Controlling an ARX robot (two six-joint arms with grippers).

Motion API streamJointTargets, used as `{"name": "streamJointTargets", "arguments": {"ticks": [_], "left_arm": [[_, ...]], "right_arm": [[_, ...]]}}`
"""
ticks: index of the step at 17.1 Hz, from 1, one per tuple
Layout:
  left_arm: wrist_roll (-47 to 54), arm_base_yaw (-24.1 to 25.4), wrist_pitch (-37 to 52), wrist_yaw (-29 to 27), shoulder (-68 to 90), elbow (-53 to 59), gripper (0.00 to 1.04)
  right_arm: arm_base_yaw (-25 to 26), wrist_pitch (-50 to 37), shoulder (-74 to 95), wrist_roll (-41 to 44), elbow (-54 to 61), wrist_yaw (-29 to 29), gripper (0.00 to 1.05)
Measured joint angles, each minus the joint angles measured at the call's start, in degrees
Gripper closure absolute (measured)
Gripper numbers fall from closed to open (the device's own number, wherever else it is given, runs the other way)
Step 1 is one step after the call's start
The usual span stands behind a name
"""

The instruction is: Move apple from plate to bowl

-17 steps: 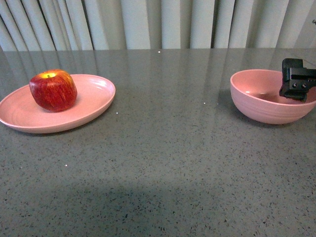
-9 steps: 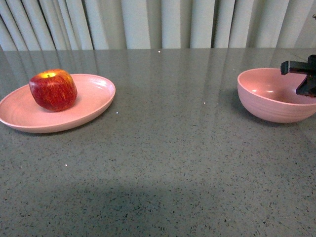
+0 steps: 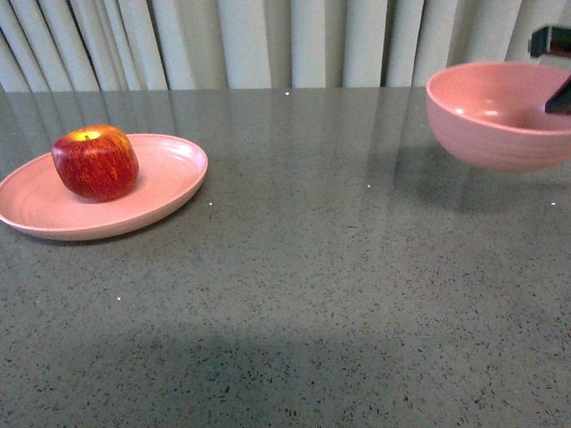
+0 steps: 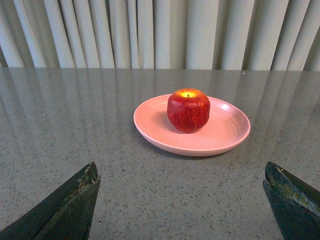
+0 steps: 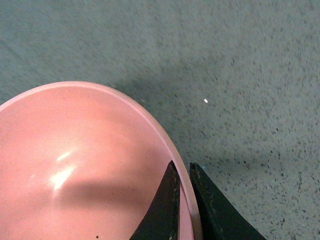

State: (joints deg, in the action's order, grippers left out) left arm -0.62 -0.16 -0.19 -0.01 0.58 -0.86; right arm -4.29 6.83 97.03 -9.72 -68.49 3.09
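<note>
The red apple [image 3: 95, 162] sits on the shallow pink plate [image 3: 165, 183] at the left of the grey table. In the left wrist view the apple [image 4: 188, 110] and plate [image 4: 225, 130] lie ahead of my open left gripper [image 4: 182, 200], well apart from its fingertips [image 4: 80, 195]. My right gripper [image 3: 555, 71] is shut on the rim of the deep pink bowl [image 3: 486, 116] and holds it in the air at the far right, its shadow on the table below. In the right wrist view my right gripper [image 5: 182, 172] pinches the bowl's [image 5: 75, 165] rim, one finger inside, one outside.
A grey speckled table [image 3: 294, 294] spans the view, with pale pleated curtains [image 3: 268, 45] behind its far edge. The right arm is mostly cut off by the frame's right edge.
My right gripper has lifted the bowl off the table, up and slightly right. The apple and plate have not moved.
</note>
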Motion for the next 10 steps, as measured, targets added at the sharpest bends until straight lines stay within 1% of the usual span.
{"name": "streamJointTargets", "arguments": {"ticks": [2,3,6,10], "left_arm": [[0.00,0.00,0.00,0.00,0.00,0.00,0.07],[0.02,0.00,0.00,0.00,0.00,0.00,0.07],[0.00,0.00,0.00,0.00,0.00,0.00,0.07],[0.00,0.00,0.00,0.00,0.00,0.00,0.07]], "right_arm": [[-1.84,0.26,-1.40,-0.55,-0.98,0.68,1.00],[-4.33,0.76,-1.92,-1.20,-1.88,1.07,1.00],[-9.25,1.73,-1.36,-2.05,-2.80,1.03,1.00],[-14.97,2.21,3.23,-4.20,-6.95,0.26,1.00]]}}
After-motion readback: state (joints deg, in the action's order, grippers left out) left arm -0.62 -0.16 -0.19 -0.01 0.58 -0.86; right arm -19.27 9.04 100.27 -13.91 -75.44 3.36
